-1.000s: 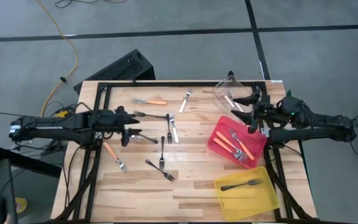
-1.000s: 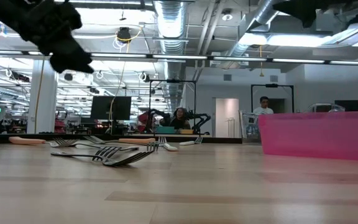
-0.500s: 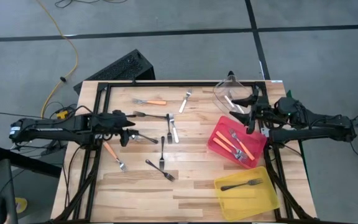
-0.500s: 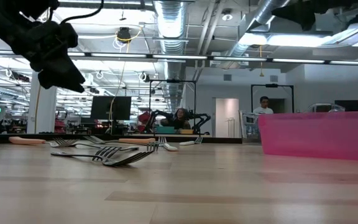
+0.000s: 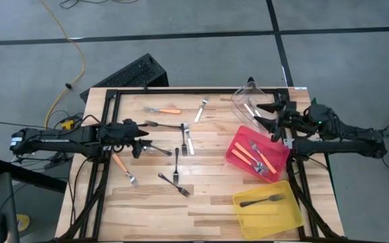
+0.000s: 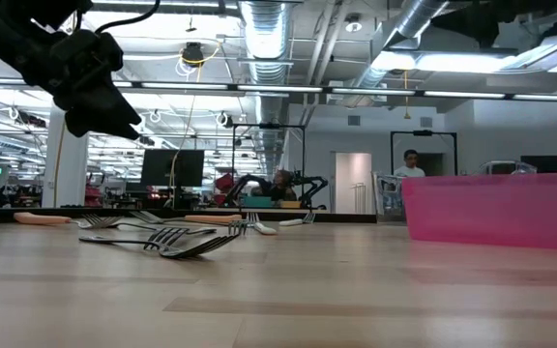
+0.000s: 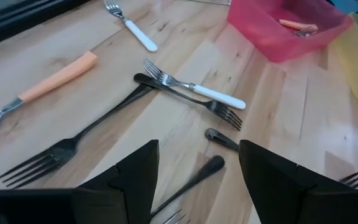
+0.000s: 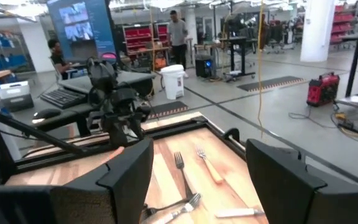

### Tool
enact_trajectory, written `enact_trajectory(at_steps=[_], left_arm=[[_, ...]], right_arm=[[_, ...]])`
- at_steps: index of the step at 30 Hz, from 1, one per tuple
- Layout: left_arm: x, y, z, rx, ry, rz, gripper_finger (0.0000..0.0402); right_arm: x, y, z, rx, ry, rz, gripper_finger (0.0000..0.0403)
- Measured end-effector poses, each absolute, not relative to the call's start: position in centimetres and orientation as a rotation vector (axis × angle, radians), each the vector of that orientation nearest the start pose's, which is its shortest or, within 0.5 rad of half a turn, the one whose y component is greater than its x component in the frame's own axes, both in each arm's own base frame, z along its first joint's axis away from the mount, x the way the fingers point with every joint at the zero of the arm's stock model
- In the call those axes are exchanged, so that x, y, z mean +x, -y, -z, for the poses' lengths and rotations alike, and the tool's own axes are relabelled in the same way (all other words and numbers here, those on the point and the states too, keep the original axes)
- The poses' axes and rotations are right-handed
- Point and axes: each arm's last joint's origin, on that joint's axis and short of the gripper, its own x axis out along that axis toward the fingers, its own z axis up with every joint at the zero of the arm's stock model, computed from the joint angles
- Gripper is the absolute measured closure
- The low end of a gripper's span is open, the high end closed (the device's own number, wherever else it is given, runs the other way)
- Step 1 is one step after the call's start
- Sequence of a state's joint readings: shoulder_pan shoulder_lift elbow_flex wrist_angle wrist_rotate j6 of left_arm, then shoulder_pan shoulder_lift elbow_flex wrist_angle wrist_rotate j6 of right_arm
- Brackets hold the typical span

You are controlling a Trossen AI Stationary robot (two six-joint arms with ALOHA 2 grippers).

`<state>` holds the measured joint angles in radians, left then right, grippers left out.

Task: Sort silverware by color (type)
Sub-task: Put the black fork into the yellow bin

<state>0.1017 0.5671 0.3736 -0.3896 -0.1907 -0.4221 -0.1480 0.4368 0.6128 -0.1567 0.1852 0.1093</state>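
- Three bins sit by the right gripper (image 5: 270,121): red bin (image 5: 238,144) holds orange-handled forks (image 5: 258,156), yellow bin (image 5: 286,214) one black fork (image 5: 263,200), clear bin (image 5: 242,96) a pale piece, hard to read.
- Roughly nine forks lie loose on the table (image 5: 208,202), most just ahead of the left gripper (image 5: 138,140).
- Left gripper: fingers spread, empty, above black forks (image 7: 73,143).
- Right gripper: spread, empty, above the clear bin.
- Judgement: under half sorted.
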Motion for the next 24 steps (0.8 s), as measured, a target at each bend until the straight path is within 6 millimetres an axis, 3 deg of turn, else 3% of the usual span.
enact_trajectory(at_steps=[7, 15, 24], left_arm=[[12.8, -1.8, -20.4, -0.367, -0.514, -0.391, 0.0195], [12.6, -1.7, -21.7, -0.382, -0.389, -0.345, 0.0195], [11.9, -1.6, -22.6, -0.344, -0.305, -0.299, 0.0195]], right_arm=[[10.6, 2.3, -31.7, 0.123, 0.018, 0.345, 0.0122], [10.1, 2.2, -33.1, 0.123, 0.075, 0.338, 0.0122], [10.1, 2.2, -32.9, 0.104, 0.053, 0.347, 0.0122]])
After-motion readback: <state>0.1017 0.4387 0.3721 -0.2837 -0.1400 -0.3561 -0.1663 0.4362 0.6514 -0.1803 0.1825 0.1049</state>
